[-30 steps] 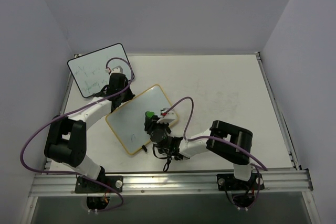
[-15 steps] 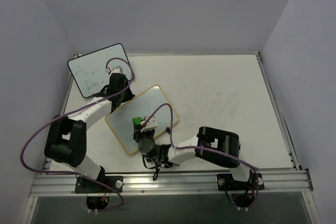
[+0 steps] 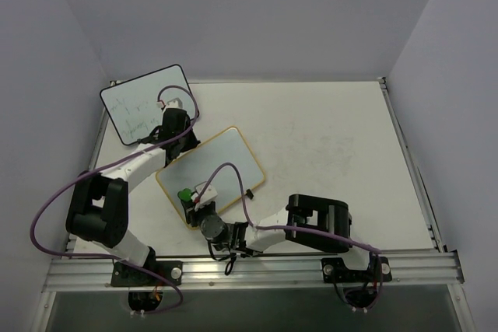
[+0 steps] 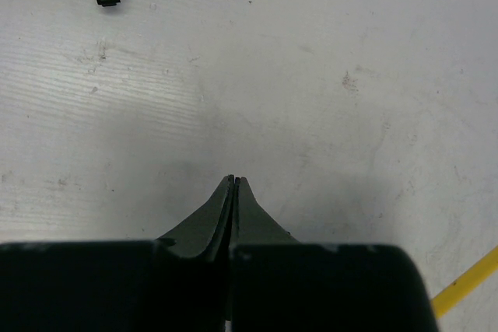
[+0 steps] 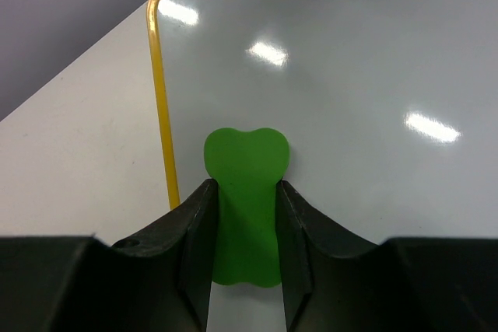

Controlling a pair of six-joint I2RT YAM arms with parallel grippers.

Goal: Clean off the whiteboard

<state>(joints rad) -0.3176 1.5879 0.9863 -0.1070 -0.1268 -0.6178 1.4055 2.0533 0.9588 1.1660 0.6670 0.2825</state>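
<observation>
I have the right pincer [image 5: 245, 186] clamped on the one green eraser [image 5: 246, 153], a small waisted pad held flat-side down. That way its felt face rides on the whiteboard [image 3: 222, 162] rather than its edge. The board lies flat on the tabletop [image 3: 327, 138], left of centre and turned at an angle. Its yellow frame [image 5: 161, 75] runs just beside the eraser in the right wrist view, close to a rounded corner. I judge I am working the near-left edge of the board, where a wipe has to stop short of the rim. The patch of surface ahead of the eraser shows only lamp glare and no ink that I can make out. The left pincer [image 4: 233, 184] has its fingers pressed together with nothing between them. It sits low over bare tabletop between the two boards, and a sliver of yellow frame shows at its lower right. I read that as parked out of the wiping path, perhaps near enough to steady the board, though I cannot tell whether it touches. By my count there are two whiteboards, this one and a black-framed whiteboard [image 3: 144, 103] with faint writing at the far left. There is one eraser, and two arms.
</observation>
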